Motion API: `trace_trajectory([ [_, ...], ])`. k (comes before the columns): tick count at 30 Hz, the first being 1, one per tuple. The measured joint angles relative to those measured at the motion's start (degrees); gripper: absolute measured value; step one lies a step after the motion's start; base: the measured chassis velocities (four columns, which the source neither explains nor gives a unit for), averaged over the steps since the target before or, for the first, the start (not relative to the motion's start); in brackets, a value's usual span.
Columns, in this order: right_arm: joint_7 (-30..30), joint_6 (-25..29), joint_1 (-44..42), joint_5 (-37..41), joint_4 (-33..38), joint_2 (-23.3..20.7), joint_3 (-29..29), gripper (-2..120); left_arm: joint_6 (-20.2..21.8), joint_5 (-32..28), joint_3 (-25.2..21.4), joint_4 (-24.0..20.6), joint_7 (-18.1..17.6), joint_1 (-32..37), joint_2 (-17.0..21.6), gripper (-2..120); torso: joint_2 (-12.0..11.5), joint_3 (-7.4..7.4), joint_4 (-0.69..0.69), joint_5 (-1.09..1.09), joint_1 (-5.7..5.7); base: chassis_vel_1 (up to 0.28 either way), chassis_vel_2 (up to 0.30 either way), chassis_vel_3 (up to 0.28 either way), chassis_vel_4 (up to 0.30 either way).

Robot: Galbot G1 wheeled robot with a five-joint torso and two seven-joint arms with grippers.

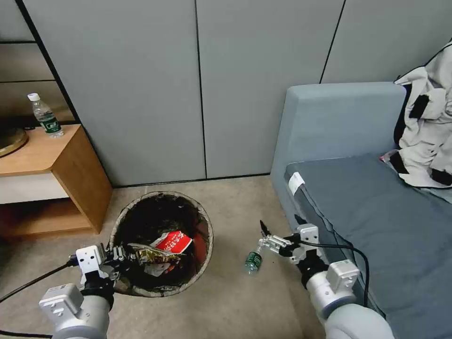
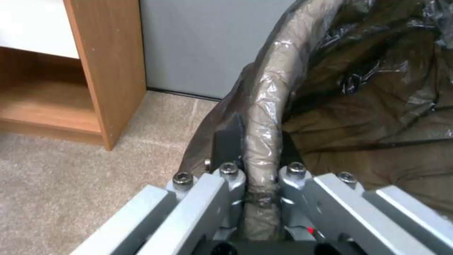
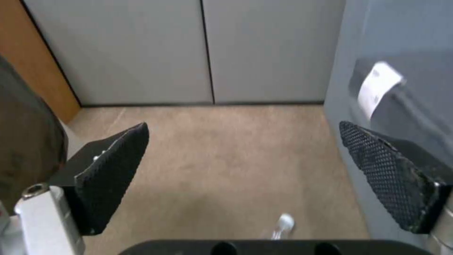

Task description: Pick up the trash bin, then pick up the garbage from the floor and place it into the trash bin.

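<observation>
Left gripper [image 1: 123, 257] jaws clamp one trash bin [image 1: 123, 214] rim; right gripper [image 1: 264, 235], jaws wide, hovers above one bottle [image 1: 254, 260].

The trash bin [image 1: 162, 242] is held up off the floor between a side table [image 1: 56, 174] at left and a sofa [image 1: 367, 207] at right. A small bottle [image 1: 254, 260] lies right of the bin; wrappers [image 1: 162, 252] lie inside it.

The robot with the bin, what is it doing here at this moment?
The left gripper is shut on the rim of the trash bin, which already holds a red-and-white carton and wrappers. The right gripper is open, just above a small clear bottle that lies on the carpet between the bin and the sofa. The bottle is not yet gripped.
</observation>
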Motion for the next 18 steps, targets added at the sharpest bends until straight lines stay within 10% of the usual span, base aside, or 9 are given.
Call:
trace_trajectory([
  [18,13.5,-1.9,15.0,16.3,-15.3,0.2,-9.2,100,-0.2,-0.1,-0.1,0.0,-0.1,-0.2,-0.1,3,0.0,0.00,0.00,0.00,0.00,0.000,0.000,0.000,0.000],
])
